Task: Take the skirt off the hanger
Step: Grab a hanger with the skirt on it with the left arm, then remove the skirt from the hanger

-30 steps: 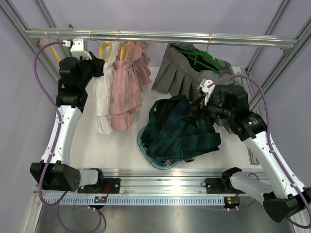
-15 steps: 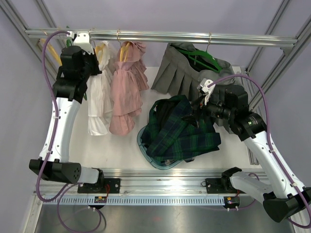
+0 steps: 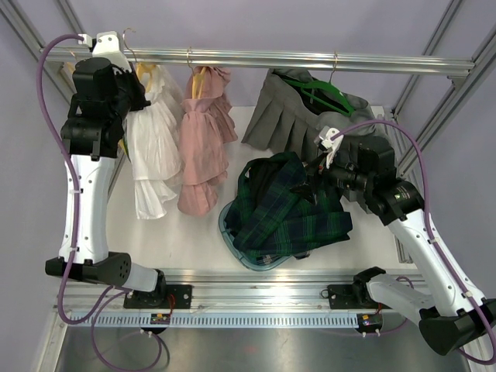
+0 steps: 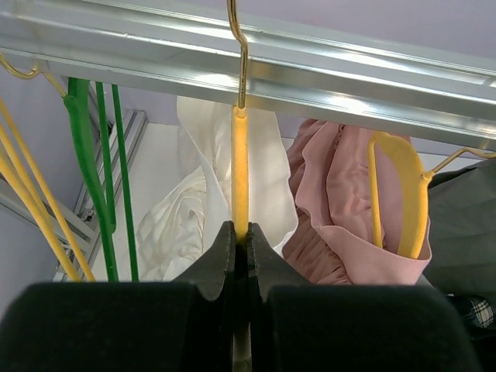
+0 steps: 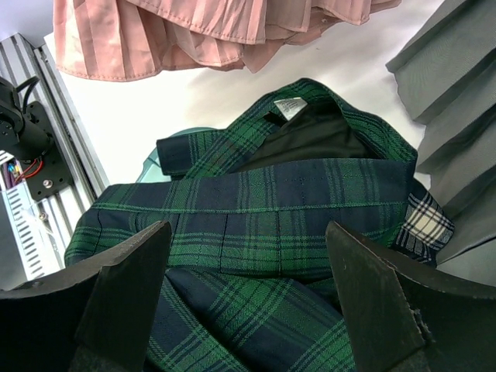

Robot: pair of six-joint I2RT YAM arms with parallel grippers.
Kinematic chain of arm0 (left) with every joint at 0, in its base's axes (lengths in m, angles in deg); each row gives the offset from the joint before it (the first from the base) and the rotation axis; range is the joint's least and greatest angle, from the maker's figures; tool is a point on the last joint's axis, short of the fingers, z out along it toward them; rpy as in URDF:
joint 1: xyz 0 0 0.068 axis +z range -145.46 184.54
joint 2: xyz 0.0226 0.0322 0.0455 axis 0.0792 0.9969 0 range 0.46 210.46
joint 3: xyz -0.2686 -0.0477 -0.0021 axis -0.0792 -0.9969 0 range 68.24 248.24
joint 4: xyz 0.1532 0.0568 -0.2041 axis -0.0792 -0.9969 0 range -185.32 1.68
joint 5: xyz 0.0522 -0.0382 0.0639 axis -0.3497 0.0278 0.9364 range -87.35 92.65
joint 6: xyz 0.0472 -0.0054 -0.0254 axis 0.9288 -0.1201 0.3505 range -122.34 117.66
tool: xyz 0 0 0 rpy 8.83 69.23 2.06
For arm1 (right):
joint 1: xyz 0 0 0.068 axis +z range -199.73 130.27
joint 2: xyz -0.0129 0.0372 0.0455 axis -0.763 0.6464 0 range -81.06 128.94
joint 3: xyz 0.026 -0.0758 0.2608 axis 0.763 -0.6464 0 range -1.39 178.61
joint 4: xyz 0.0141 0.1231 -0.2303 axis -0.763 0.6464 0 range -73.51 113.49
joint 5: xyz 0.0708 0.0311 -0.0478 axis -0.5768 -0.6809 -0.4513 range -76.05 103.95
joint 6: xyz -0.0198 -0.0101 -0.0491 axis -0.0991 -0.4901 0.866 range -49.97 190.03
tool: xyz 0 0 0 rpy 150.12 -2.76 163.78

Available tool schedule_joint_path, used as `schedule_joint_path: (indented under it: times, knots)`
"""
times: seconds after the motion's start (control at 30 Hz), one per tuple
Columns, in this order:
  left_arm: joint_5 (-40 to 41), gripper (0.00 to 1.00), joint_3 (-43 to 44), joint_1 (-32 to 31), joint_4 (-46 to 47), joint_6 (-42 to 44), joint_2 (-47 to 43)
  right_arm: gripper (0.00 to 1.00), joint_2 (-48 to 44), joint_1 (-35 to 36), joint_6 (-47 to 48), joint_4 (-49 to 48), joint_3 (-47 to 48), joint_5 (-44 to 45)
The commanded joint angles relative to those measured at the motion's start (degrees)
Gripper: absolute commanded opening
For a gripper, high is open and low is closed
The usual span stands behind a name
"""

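Yellow hanger (image 4: 239, 155) carrying white skirt (image 3: 153, 147) clamped in left gripper (image 4: 240, 242), near rail (image 4: 325, 74); right gripper (image 5: 246, 271) released, fingers wide apart over green plaid skirt (image 5: 294, 198).

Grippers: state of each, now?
Left gripper: shut on the yellow hanger with the white skirt.
Right gripper: open, empty, above the plaid skirt.

1 white skirt (image 3: 151, 147), 1 pink skirt (image 3: 203, 147), 1 grey skirt (image 3: 279, 116), seemingly 1 plaid skirt (image 3: 291, 213), 1 basket (image 3: 230, 235)
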Motion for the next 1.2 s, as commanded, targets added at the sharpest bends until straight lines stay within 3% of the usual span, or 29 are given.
schedule_joint_path:
  times: [0.0, 0.17, 0.27, 0.53, 0.7, 0.93, 1.17]
  knots:
    - [-2.8, 0.0, 2.7, 0.1, 13.2, -1.3, -2.6, 0.89, -1.1, -0.5, -0.4, -1.7, -0.1, -0.8]
    - [-4.5, 0.0, 4.2, 0.1, 11.5, -0.8, -3.7, 0.9, -1.8, -0.4, 1.4, -0.4, -0.4, -2.3]
    - [-5.8, 0.0, -0.4, 0.1, 11.6, -0.8, -7.5, 0.92, -2.2, -0.5, 5.1, 1.5, -0.3, -5.7]
    - [-10.2, 0.0, -21.9, 0.1, 13.0, 1.0, -23.5, 0.92, -0.4, -0.5, 21.9, 13.9, 3.1, -21.0]
    - [-12.3, 0.0, -31.3, 0.1, 14.5, 3.6, -32.3, 0.92, 3.6, -0.5, 27.0, 19.6, 7.1, -28.3]
    - [-16.0, 0.0, -45.7, 0.1, 22.3, 13.0, -48.1, 0.9, 10.2, 1.5, 21.4, 20.8, 13.0, -32.5]
    - [-19.6, 0.0, -49.6, 0.1, 24.5, 21.0, -58.1, 0.89, 16.2, 10.5, 12.7, 18.6, 21.6, -24.4]
